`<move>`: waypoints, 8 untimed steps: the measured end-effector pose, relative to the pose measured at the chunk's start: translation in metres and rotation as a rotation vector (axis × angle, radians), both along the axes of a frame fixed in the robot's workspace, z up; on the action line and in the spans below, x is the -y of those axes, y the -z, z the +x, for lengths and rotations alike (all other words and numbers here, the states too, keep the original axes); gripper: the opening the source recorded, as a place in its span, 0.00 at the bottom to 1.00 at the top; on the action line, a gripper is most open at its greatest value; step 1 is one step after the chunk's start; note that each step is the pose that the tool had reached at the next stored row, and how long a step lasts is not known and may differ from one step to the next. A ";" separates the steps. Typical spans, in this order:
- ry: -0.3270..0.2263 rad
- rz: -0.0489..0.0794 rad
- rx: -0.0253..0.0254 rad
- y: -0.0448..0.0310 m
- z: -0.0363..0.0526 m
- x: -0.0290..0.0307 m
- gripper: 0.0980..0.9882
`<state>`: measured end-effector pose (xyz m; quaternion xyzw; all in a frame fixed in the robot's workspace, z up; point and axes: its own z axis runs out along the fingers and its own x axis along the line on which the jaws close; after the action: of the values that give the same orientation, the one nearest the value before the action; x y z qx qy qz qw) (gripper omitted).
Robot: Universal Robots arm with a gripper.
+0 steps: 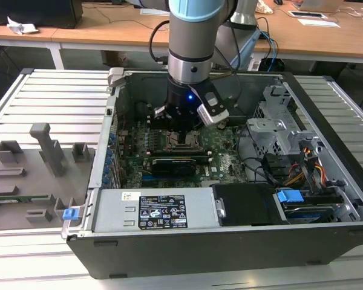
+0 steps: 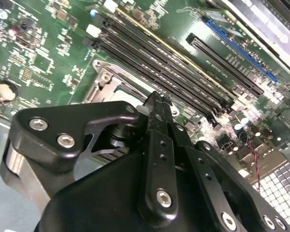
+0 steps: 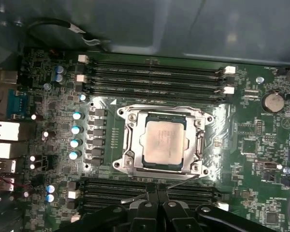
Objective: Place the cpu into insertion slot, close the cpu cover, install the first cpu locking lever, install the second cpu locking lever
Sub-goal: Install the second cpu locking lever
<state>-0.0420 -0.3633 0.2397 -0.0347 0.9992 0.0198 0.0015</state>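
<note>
The cpu [image 3: 163, 141], a dull silver square chip, lies flat in the insertion slot [image 3: 120, 163]. The silver frame of the cpu cover [image 3: 199, 145] lies down around the chip. A thin metal locking lever [image 3: 186, 180] runs slantwise along the socket's edge nearest my fingertips. My gripper [image 3: 157, 189] is shut, its black fingers pressed together right at that lever; whether they touch it I cannot tell. The shut gripper [image 2: 157, 102] hangs just over the socket rim [image 2: 105, 79]. In the exterior view the gripper [image 1: 183, 134] reaches down into the open computer case, directly over the socket [image 1: 184, 145].
Long black memory slots [image 3: 154, 79] flank the socket on two sides. A black graphics card [image 1: 178, 163], a grey power supply [image 1: 157, 211], a drive cage [image 1: 278, 130] and loose cables [image 1: 302, 166] crowd the case. A grey fixture tray [image 1: 30, 175] lies at the exterior view's left.
</note>
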 end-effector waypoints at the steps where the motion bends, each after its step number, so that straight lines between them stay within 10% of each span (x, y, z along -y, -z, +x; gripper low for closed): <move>1: 0.000 0.000 -0.0001 0.0035 -0.0030 0.0000 0.01; 8: 0.000 0.027 -0.0001 0.0091 -0.0092 0.0048 0.01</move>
<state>-0.0513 -0.3681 0.2306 -0.0348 0.9988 0.0331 0.0019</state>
